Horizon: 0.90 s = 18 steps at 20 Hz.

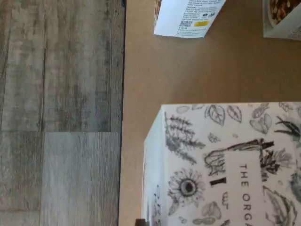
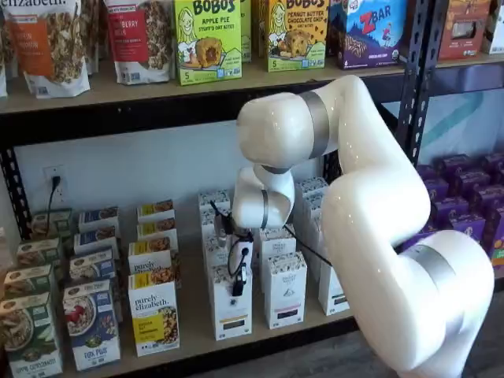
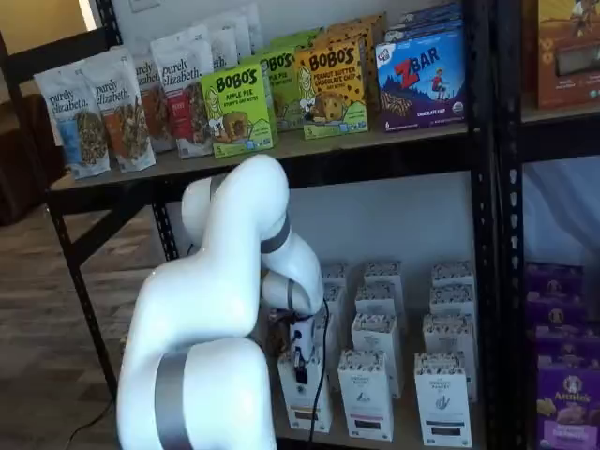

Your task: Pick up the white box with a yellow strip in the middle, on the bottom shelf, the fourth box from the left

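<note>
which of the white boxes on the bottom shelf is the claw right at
The front white box of the row beside the purely elizabeth box; the claw hangs over its front, the other white boxes stand clear.

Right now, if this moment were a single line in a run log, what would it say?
stage: at target | gripper: down on front white box, grip unclear | bottom shelf: box not lifted | neighbour boxes: upright

A shop-like mock-up; black metal shelving [image 2: 415,87] with rows of boxed snacks [image 2: 208,39]; wood-look floor [image 1: 56,113].

Floor: we see grey wood planks [image 1: 56,113].
Wall: white, with a socket [image 2: 55,181] at nine o'clock.
</note>
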Tool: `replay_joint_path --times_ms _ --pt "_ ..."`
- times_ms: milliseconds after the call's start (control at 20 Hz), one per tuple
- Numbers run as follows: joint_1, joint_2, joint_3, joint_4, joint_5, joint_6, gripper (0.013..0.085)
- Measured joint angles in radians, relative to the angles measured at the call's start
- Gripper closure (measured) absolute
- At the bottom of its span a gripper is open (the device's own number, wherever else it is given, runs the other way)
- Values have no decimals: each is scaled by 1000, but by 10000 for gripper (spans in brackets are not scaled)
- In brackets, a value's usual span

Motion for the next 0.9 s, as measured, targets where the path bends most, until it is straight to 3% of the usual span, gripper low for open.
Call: replay_joint_path --times_ms 300,500,600,900 --pt "1 -6 9 8 -8 -7 290" --pt "1 -11 17 17 -10 -15 370" --pt "0 -13 19 19 -9 -18 450" --pt "4 -18 27 24 -14 -19 450"
